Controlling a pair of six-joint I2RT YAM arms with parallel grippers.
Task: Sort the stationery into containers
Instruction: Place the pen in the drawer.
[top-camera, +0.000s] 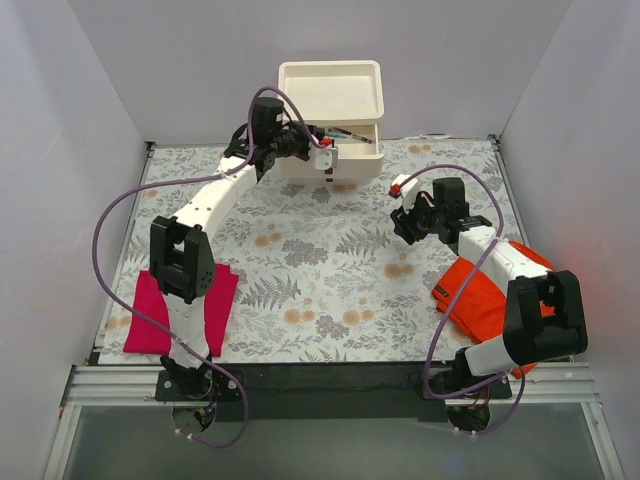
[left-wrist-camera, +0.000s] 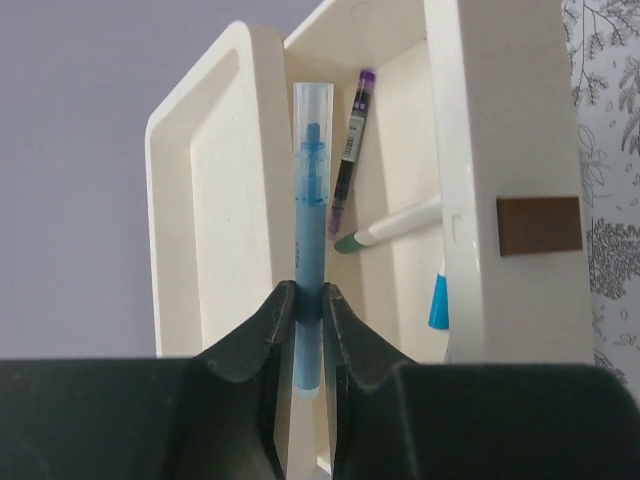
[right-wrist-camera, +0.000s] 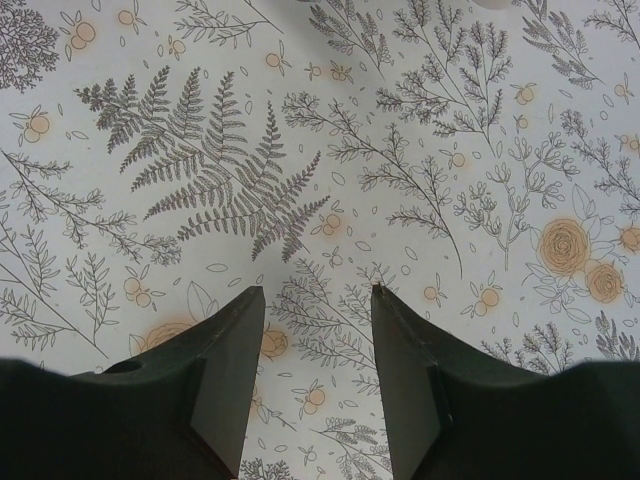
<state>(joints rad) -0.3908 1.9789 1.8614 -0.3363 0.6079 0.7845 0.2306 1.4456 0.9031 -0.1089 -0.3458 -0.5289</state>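
Note:
The cream-white stacked drawers (top-camera: 332, 120) stand at the back centre, with a shallow tray (top-camera: 331, 90) on top and the upper drawer (left-wrist-camera: 395, 200) pulled open. My left gripper (top-camera: 318, 140) is at the open drawer, shut on a blue pen (left-wrist-camera: 309, 230) held over the drawer's edge. Inside the drawer lie a dark pen with a purple end (left-wrist-camera: 349, 150), a white marker with a teal tip (left-wrist-camera: 390, 226) and a blue-tipped pen (left-wrist-camera: 438, 300). My right gripper (right-wrist-camera: 318, 292) is open and empty above the floral table cover, right of centre (top-camera: 405, 225).
A magenta cloth (top-camera: 182, 310) lies at the front left. An orange cloth (top-camera: 490, 290) lies under the right arm at the front right. A brown handle (left-wrist-camera: 538, 224) marks a drawer front. Grey walls close in the table on three sides.

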